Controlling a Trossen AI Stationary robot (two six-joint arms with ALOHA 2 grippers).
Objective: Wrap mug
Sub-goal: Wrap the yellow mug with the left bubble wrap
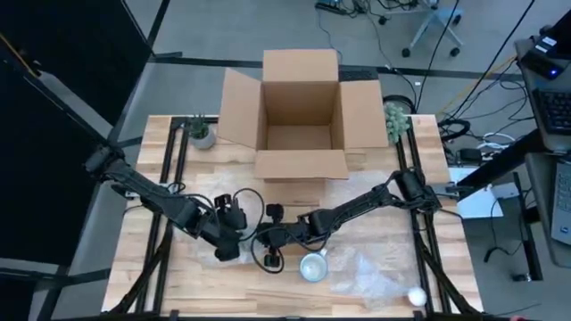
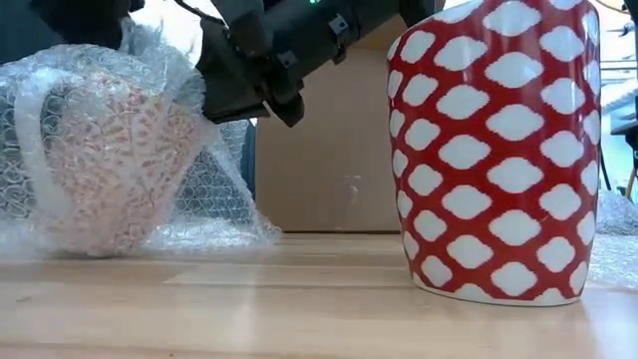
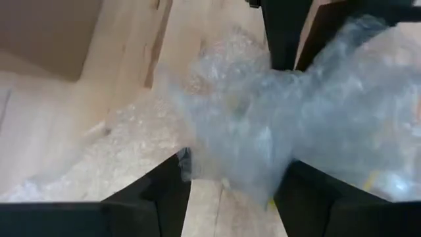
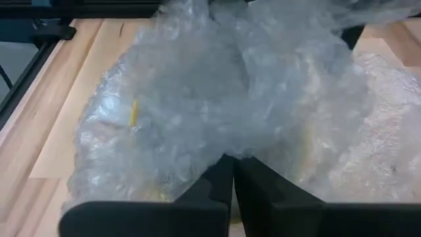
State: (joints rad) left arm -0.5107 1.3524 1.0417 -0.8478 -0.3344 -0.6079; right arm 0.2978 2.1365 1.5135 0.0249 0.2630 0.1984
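I have both tools down over the middle of the tabletop (image 1: 178, 267), just near of the open cardboard box (image 1: 299, 116). My left tool (image 3: 227, 187) has its fingers apart around a bunch of bubble wrap (image 3: 263, 125). My right tool (image 4: 233, 181) has its fingers pressed together, pinching the same wrap (image 4: 230, 99) from the other side. In the low view a mug (image 2: 110, 170) already swathed in bubble wrap sits on the left, with a dark arm (image 2: 289, 50) above it. A bare red-and-white patterned mug (image 2: 493, 150) stands upright to its right, apart from it. From above I see that bare mug (image 1: 313, 267) just near of the right tool, with loose bubble wrap (image 1: 375, 276) spread to its right.
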